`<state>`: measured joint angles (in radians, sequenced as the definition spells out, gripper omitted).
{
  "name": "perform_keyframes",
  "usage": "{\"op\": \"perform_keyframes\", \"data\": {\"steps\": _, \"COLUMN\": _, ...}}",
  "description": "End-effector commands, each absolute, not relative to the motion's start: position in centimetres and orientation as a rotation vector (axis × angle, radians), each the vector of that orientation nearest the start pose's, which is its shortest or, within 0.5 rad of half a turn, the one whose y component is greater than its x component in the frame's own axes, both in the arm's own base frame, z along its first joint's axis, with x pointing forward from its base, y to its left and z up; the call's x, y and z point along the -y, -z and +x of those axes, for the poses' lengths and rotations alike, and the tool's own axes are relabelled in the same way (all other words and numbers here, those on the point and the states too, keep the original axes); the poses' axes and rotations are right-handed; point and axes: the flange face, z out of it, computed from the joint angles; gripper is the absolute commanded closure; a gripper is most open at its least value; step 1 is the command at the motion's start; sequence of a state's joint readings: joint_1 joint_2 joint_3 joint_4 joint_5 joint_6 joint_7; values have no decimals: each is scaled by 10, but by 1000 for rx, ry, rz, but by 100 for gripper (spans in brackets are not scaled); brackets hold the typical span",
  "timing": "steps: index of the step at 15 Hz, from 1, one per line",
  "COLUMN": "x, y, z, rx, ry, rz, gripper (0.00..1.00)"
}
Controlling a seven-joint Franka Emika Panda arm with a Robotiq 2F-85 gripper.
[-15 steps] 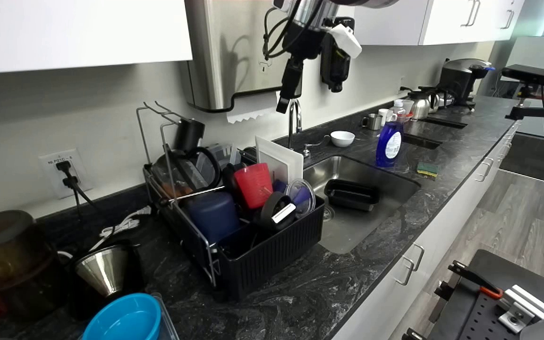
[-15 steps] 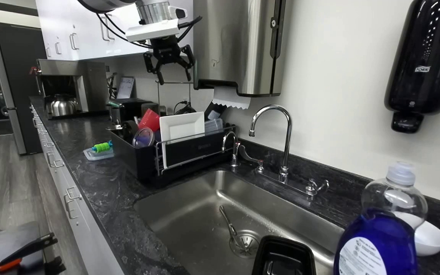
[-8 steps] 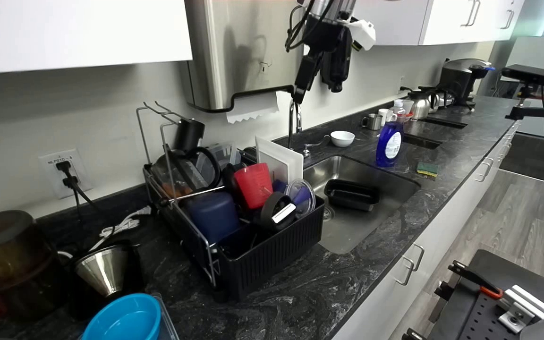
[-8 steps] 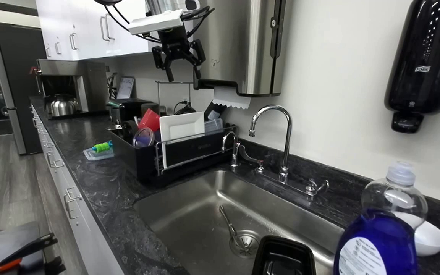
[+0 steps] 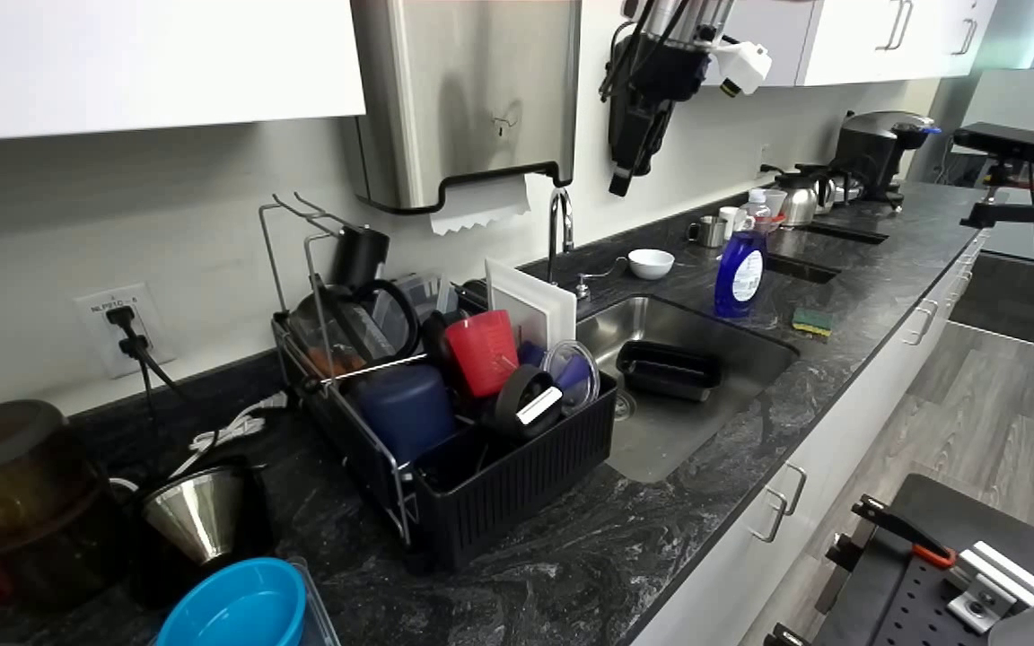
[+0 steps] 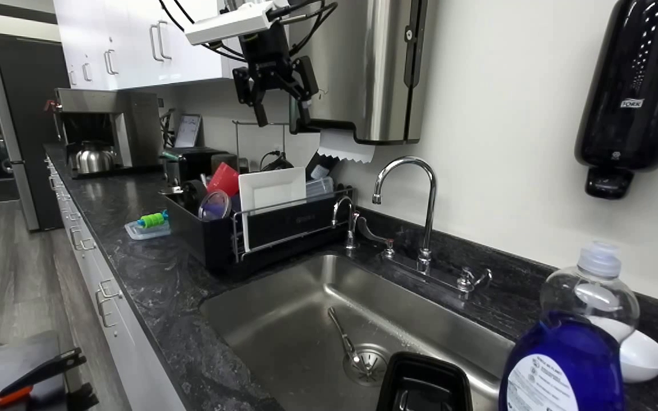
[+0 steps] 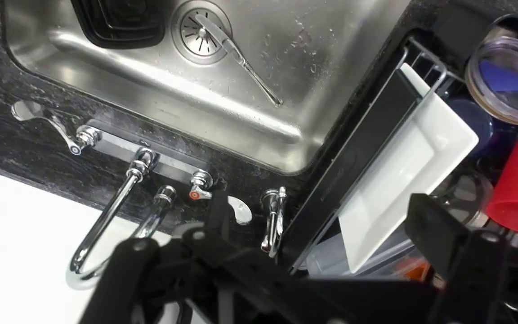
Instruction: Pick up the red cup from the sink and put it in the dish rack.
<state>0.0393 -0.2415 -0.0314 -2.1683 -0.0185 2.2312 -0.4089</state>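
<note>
Placement is judged complete: the red cup (image 5: pixel 483 353) sits tilted in the dish rack (image 5: pixel 526 484), between a dark blue container (image 5: pixel 402 414) and a white square plate (image 5: pixel 530 301). The sink (image 6: pixel 283 319) holds a black plastic container (image 6: pixel 426 383) and a table knife (image 7: pixel 241 58), neither named in the task. Remaining work appears to be, at most, a retreat. The gripper (image 6: pixel 283 119) hangs overhead with jaws parted and nothing between them. The cup lies below and apart from the jaws; in the wrist view it shows outside their gap, near the right edge.
</note>
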Motion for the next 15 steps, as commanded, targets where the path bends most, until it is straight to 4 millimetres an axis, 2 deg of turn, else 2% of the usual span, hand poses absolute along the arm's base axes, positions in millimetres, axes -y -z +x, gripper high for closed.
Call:
{"op": "perform_keyframes", "data": {"steps": 1, "x": 20, "y": -524, "z": 491, "rx": 602, "ry": 458, "rz": -3141, "gripper": 0}}
{"op": "perform_keyframes", "data": {"steps": 6, "x": 57, "y": -515, "z": 475, "rx": 506, "ry": 442, "rz": -3166, "gripper": 0}}
{"op": "perform_keyframes", "data": {"steps": 9, "x": 75, "y": -499, "z": 469, "rx": 441, "ry": 405, "rz": -3173, "gripper": 0}}
{"op": "perform_keyframes", "data": {"steps": 15, "x": 93, "y": -468, "z": 458, "rx": 389, "ry": 331, "rz": -3167, "gripper": 0}}
